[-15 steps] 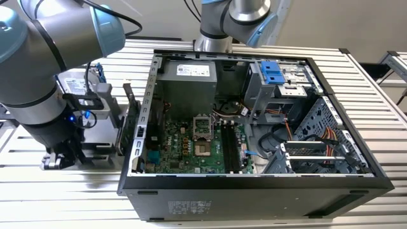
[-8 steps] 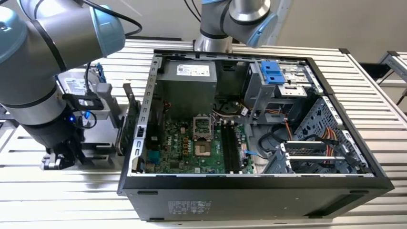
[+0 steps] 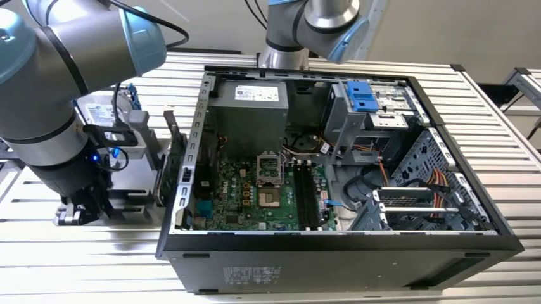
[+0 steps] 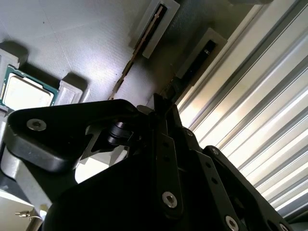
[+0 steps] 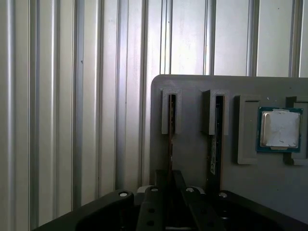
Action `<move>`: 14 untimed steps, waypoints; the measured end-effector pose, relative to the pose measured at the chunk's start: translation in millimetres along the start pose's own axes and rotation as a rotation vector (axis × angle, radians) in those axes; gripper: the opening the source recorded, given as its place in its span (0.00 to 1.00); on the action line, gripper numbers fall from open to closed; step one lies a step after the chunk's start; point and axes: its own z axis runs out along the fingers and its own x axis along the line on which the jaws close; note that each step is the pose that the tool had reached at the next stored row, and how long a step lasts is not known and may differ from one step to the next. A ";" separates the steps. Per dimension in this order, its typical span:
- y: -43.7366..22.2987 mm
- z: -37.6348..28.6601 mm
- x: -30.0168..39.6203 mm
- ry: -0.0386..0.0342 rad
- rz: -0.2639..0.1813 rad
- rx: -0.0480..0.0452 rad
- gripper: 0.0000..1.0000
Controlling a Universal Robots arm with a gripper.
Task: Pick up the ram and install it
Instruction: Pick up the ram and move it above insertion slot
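Note:
The ram stands on edge in the outermost slot of a grey holder, farthest from the processor chip; the second wrist view sees it from the other end. My gripper is down over this stick, its fingers drawn close on either side and shut on it. The stick still sits in its slot. In the exterior view the gripper is low over the holder, at the exterior view's left of the open computer case. The board's dark memory slots lie inside the case.
A second stick with a pale label stands in the neighbouring slot. A silver processor chip lies beyond it. An upright card stands between holder and case. A second arm's base is behind the case. The ribbed table surrounds the holder.

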 end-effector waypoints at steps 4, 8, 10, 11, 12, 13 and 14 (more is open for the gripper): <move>0.0 0.1 0.0 -0.0001 0.000 0.0001 0.00; 0.0 0.0 0.1 0.0000 0.000 0.0000 0.00; 0.0 0.0 0.2 0.0000 0.000 0.0000 0.00; 0.0 0.0 0.3 0.0000 0.000 0.0000 0.00; 0.0 0.0 0.3 0.0000 0.000 0.0000 0.00; 0.0 0.0 0.3 0.0000 0.000 0.0000 0.00; 0.0 0.0 0.3 -0.0001 0.000 0.0001 0.00</move>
